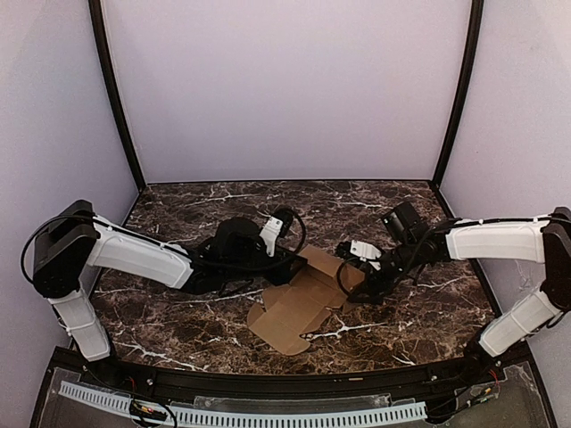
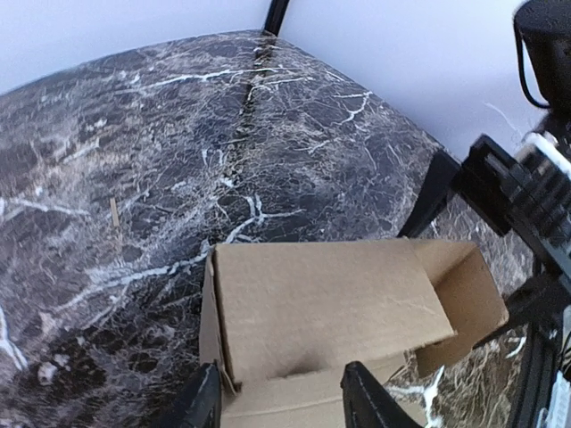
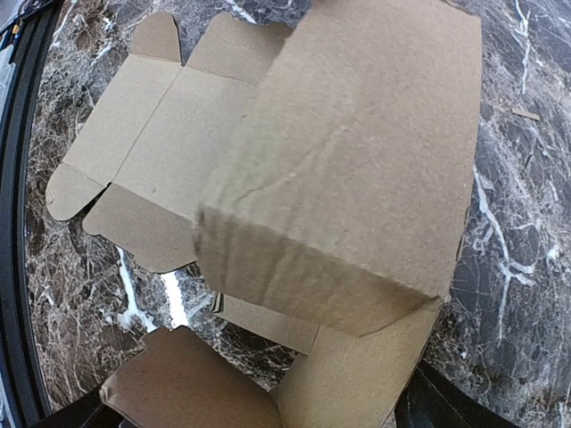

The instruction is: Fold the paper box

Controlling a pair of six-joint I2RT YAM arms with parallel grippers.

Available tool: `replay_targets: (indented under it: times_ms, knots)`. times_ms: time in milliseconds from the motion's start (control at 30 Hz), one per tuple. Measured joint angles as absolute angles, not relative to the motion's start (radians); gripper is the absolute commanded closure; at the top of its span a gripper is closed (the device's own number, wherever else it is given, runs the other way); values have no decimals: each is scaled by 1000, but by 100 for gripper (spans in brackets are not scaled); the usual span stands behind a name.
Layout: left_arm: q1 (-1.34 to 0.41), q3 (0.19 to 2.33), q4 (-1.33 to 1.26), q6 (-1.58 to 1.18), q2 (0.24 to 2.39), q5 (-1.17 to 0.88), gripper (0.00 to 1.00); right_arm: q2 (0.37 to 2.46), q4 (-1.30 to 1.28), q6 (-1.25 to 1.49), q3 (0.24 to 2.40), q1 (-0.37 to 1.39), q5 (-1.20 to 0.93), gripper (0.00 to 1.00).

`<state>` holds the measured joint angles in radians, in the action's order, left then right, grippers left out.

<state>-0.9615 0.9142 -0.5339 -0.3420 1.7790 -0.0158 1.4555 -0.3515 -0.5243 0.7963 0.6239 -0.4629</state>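
Half-folded paper box (image 1: 299,305) between right jaws, spread wide, and left jaws, grip unclear.

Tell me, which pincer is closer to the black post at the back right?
Right. The right pincer is at the right edge of the cardboard, toward the post; the left pincer, at its left edge, is farther.
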Motion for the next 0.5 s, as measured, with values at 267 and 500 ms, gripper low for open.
replay_targets:
  times_ms: [267, 500]
  knots:
    - [-957, 1035, -373, -56, 1686, -28, 40, 1386, -368, -531, 792, 618, -446, 8]
    - [-892, 1408, -210, 15, 1866, -121, 41, 1339, -403, -537, 792, 599, -443, 6]
